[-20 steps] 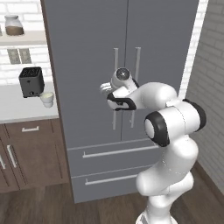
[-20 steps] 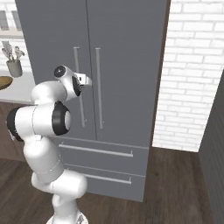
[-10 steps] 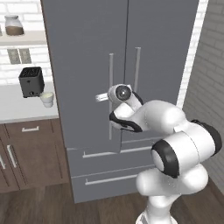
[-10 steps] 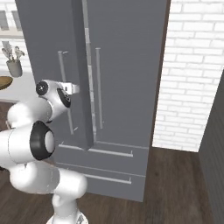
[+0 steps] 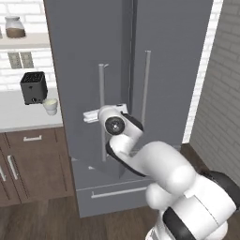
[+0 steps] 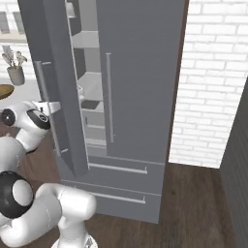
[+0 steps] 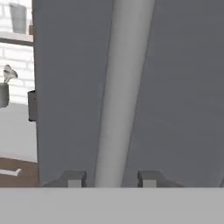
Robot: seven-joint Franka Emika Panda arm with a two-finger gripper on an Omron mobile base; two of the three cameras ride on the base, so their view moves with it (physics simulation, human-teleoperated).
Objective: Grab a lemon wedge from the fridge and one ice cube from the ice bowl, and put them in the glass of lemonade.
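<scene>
You have the fridge (image 5: pixel 164 70) straight ahead, its left door (image 6: pixel 53 87) swung partly out, with shelves (image 6: pixel 89 77) inside the gap. The counter (image 5: pixel 18 115) runs off the fridge's left side; on it the toaster (image 5: pixel 33 87) sits toward the back wall, the glass of lemonade (image 5: pixel 50 106) just in front of it to the right.

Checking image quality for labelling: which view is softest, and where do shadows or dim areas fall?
Hand view: softest, the grey bar handle blurred between the gripper tips. Right base view: the tall matte grey fridge interior shelves dim. Left base view: crisp, dark seam beside the ajar door.
</scene>
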